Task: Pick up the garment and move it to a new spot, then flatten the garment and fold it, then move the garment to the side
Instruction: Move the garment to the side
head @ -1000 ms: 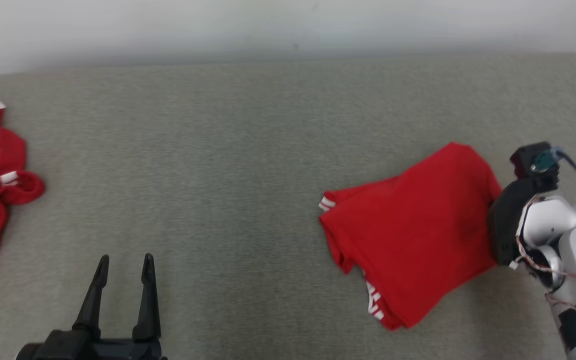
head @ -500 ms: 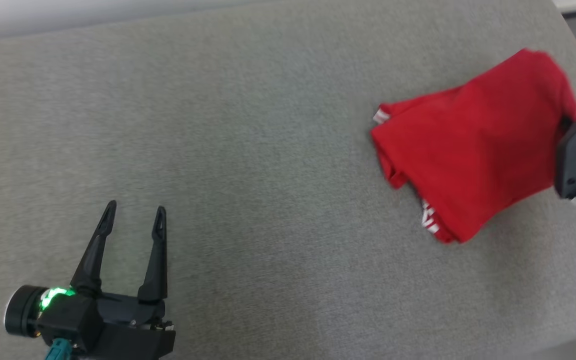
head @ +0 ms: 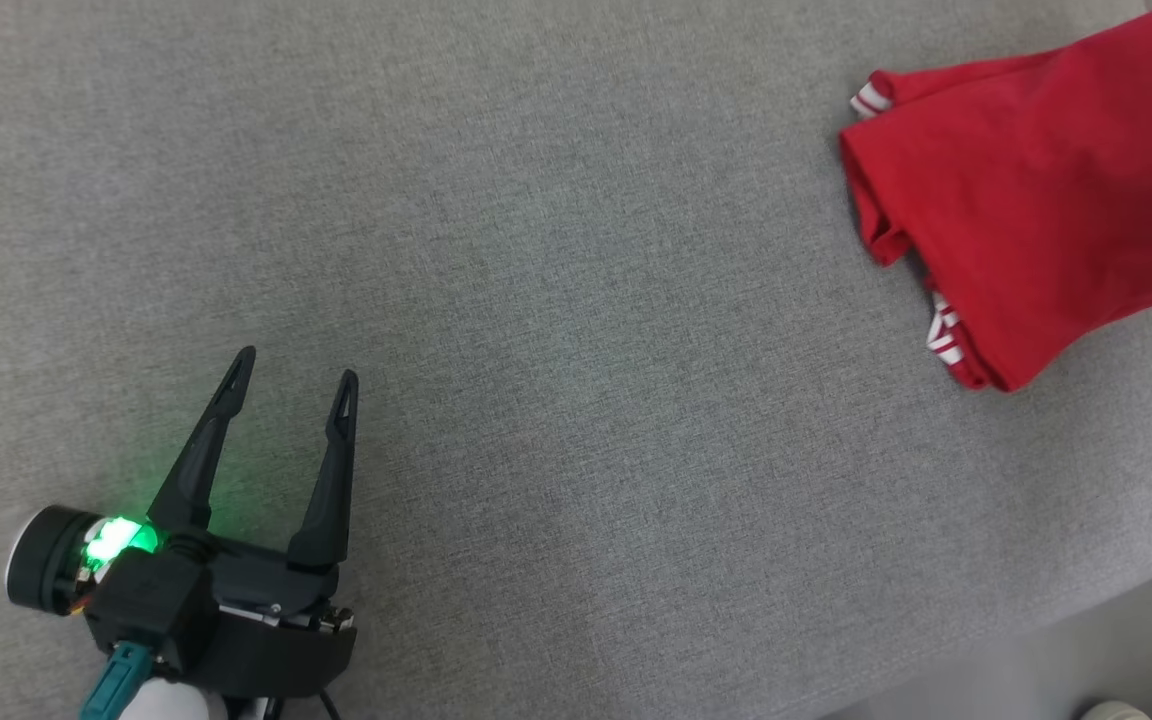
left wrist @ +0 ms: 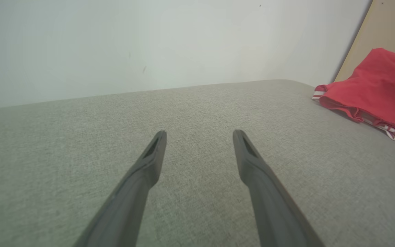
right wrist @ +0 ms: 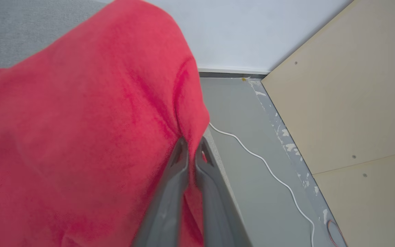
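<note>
Right pincer (right wrist: 192, 145) has its two fingers drawn almost together on a pinch of the red garment (right wrist: 81, 137), and the cloth bunches into a crease just above the tips. From that pinch the fabric spreads up and off to the left of the right wrist view, with a strip of it hanging down between the fingers.

From the head camera, the garment (head: 1046, 190) lies folded at the upper right, near the right end of the counter (head: 576, 300). A white-striped trim (head: 941, 335) peeks out along its lower left side, and another striped cuff shows at its top left corner.

The left pincer (head: 296, 365) sits at the lower left of the head view, fingers spread wide with nothing between them, pointing up and slightly right. A green light (head: 116, 535) glows on its wrist. It is well apart from the garment, and a broad stretch of bare grey fabric lies between the two. Through the left wrist camera the garment (left wrist: 379, 85) shows far off to the right, beyond the spread fingers.

The counter is covered in grey woven fabric and has a rounded corner. Behind it stands a pale wall (left wrist: 149, 44). Past the counter's right end, a grey floor (right wrist: 252, 206) carries a thin white cable (right wrist: 252, 154), and a beige panel (right wrist: 338, 103) leans or stands beside it.
</note>
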